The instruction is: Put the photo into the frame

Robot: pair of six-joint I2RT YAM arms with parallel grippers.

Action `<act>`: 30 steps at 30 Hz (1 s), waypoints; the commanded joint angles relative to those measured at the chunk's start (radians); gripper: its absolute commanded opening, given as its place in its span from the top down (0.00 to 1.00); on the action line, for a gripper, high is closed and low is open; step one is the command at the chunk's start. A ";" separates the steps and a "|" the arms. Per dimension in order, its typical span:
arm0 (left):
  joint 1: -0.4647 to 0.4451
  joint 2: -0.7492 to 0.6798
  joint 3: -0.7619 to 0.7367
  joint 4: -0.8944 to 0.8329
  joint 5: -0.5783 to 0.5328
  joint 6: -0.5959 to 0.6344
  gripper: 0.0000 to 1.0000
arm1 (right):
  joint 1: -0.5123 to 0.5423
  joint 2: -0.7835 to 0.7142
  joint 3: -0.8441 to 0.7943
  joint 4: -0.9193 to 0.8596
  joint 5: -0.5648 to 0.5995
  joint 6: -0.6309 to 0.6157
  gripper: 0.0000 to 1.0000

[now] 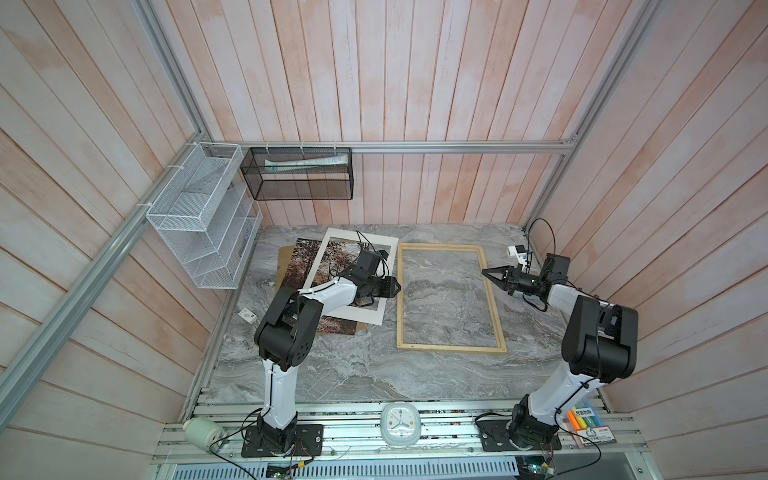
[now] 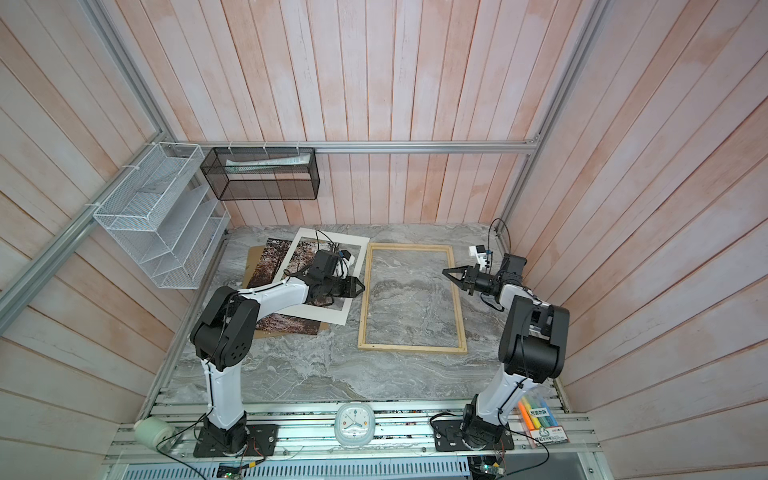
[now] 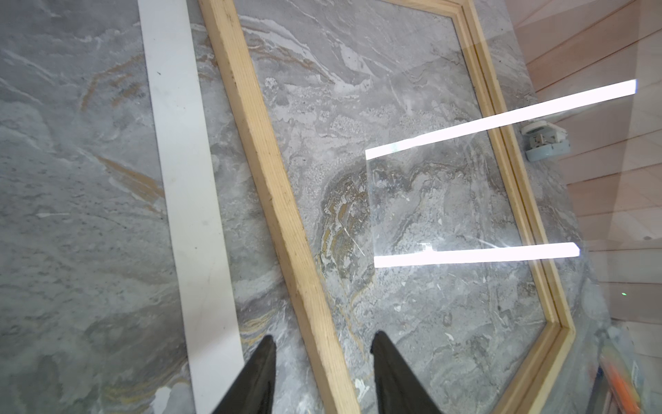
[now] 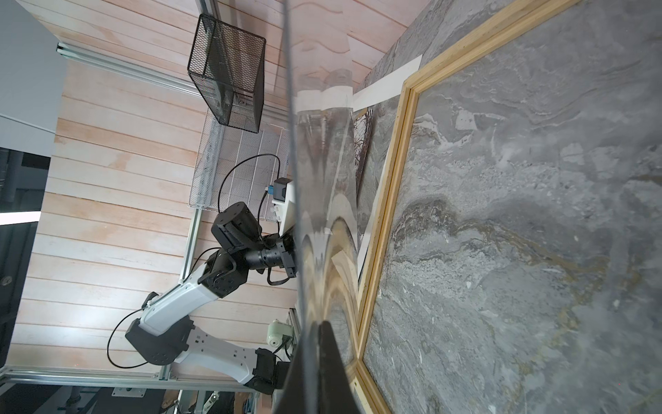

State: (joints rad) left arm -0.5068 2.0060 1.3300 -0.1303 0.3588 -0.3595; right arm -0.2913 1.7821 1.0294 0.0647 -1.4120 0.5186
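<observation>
The photo (image 1: 305, 259), an autumn forest print, lies at the left on a brown backing board (image 1: 284, 259), partly under a white mat (image 1: 365, 318). The pale wooden frame (image 1: 400, 299) lies flat on the marble table, to the right of the mat. My left gripper (image 1: 397, 286) hovers open over the frame's left bar (image 3: 272, 172) and holds nothing. My right gripper (image 1: 484, 272) is shut on the edge of a clear sheet (image 4: 322, 143). The sheet reaches out over the frame (image 4: 390, 179). From the left wrist the clear sheet (image 3: 447, 200) shows bright reflections.
A white wire rack (image 1: 199, 232) and a black mesh basket (image 1: 299, 174) hang on the left and back walls. A small white device (image 1: 517, 251) sits at the back right. At the front rail are a clock (image 1: 401, 424) and a marker box (image 1: 588, 424). Wooden walls stand close on three sides.
</observation>
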 commanded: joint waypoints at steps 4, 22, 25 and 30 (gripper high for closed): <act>0.003 -0.006 0.020 -0.012 -0.006 0.026 0.54 | 0.017 0.014 0.010 -0.097 0.006 -0.096 1.00; 0.001 0.040 0.023 -0.020 0.002 0.018 0.54 | 0.024 0.076 0.060 -0.193 0.034 -0.185 1.00; -0.002 0.046 0.017 -0.015 0.002 0.015 0.54 | 0.029 0.087 0.073 -0.206 0.031 -0.198 1.00; -0.005 0.054 0.018 -0.012 0.011 0.013 0.54 | 0.037 0.111 0.094 -0.212 0.027 -0.203 1.00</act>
State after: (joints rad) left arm -0.5072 2.0407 1.3457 -0.1425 0.3603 -0.3519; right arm -0.2665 1.8690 1.0893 -0.1299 -1.3437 0.3397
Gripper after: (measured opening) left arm 0.463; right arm 0.043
